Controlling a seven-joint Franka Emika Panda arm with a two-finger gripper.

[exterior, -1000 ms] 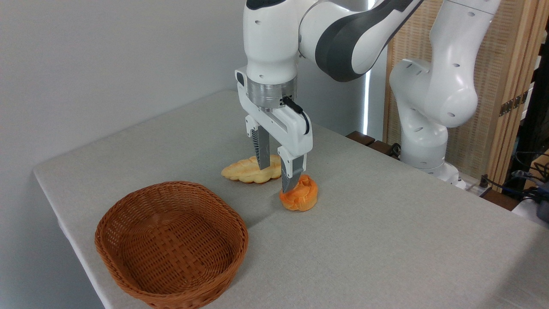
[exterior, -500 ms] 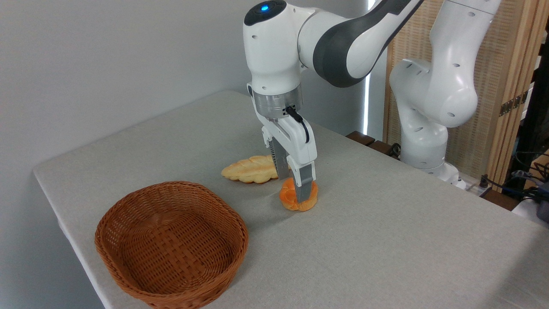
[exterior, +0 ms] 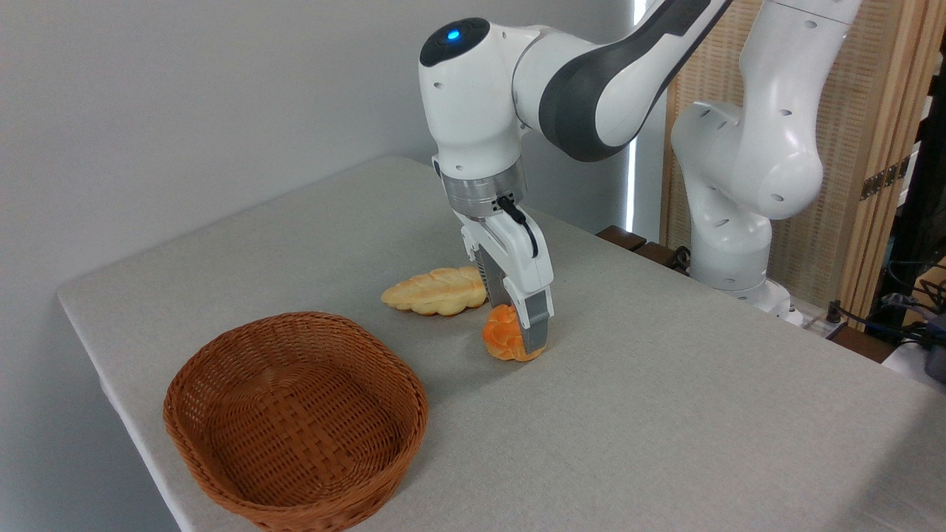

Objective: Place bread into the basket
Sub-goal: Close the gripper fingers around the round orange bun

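The bread, a small deep-orange knotted bun, rests on the grey table right of centre. My gripper has come down over it, open, one finger on each side. The near finger covers the bun's right side and its tip is almost at the table. The far finger is partly hidden behind the bun. The basket, brown woven wicker and empty, stands at the front left, well apart from the bun.
A longer pale-yellow braided loaf lies just behind and left of the bun, close to the far finger. The table's left edge runs beside the basket. The arm's white base stands at the back right.
The gripper has dropped from above the bun to straddle it, turning and shifting slightly right. The bun and the loaf have stayed in place on the table.
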